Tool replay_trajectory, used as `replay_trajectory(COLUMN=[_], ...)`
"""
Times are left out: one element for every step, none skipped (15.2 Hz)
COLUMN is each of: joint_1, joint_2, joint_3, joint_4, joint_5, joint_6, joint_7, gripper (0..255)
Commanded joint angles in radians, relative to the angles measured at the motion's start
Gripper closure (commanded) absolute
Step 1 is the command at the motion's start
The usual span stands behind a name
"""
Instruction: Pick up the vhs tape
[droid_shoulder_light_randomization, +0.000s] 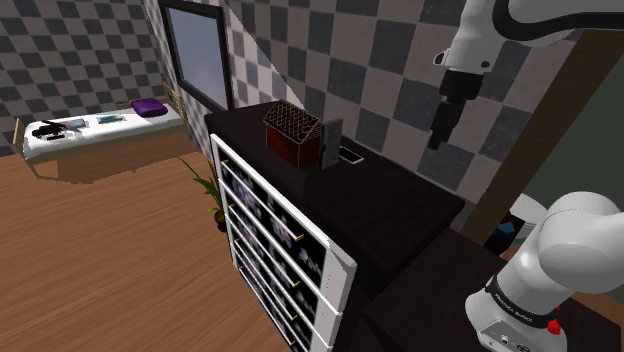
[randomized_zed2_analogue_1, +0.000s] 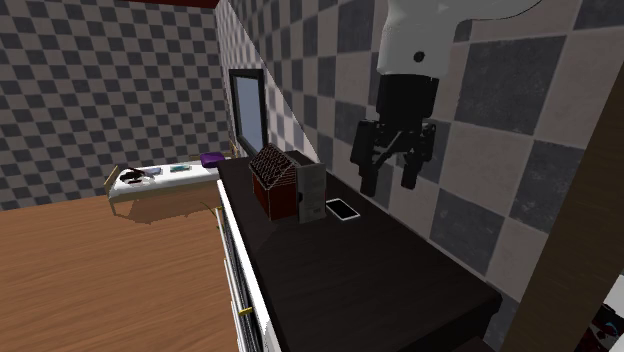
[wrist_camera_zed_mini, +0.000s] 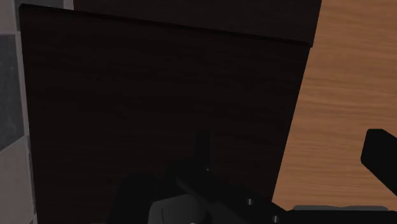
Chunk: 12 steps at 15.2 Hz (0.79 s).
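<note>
VHS tape (randomized_zed2_analogue_1: 311, 193) is what I must take, so I read the dark dresser top (randomized_zed2_analogue_1: 400, 270) from the second exterior view's left to its right. First comes a brown house-shaped box (randomized_zed2_analogue_1: 274, 180) with a dotted roof. Just beside it is the tape, a plain grey slab standing upright on its narrow edge. It is so near the box that I cannot tell if they touch. I think the upright pose is useful, because the two broad faces are free for my fingers from above. Next lies a flat dark device with a white frame (randomized_zed2_analogue_1: 343, 209), close to the foot of the tape; it looks like a phone, so I should not press on it.

Further right hangs my gripper (randomized_zed2_analogue_1: 388, 183), high above the dresser and close to the checkered wall, pointing down. My jaws stand clearly apart, about half of their way or more, and they hold nothing and touch nothing. Under me is only bare dark wood, so in my judgement I am not yet over the tape.
</note>
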Motion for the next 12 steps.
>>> replay_trajectory(joint_1=[0.000,0.003,0.008,0.012,0.017,0.022,0.028,0.033,0.038,0.044,0.050,0.055], joint_2=[0.000,0.030,0.061,0.094,0.127,0.161,0.197,0.233,0.269,0.306,0.344,0.383], joint_3=[0.000,-0.020,-0.039,-0.058,-0.076,-0.094,-0.111,-0.127,-0.142,-0.157,-0.171,-0.184], joint_4=[0.000,0.012,0.026,0.042,0.059,0.078,0.099,0.121,0.145,0.170,0.196,0.224], joint_5=[0.000,-0.018,-0.034,-0.049,-0.063,-0.076,-0.086,-0.096,-0.103,-0.110,-0.114,-0.117], joint_6=[0.000,0.015,0.029,0.044,0.058,0.072,0.085,0.098,0.110,0.122,0.133,0.143], joint_7=[0.000,-0.046,-0.091,-0.136,-0.181,-0.225,-0.269,-0.313,-0.356,-0.399,-0.442,-0.485], gripper=[0,0,0,0,0,0,0,0,0,0,0,0])
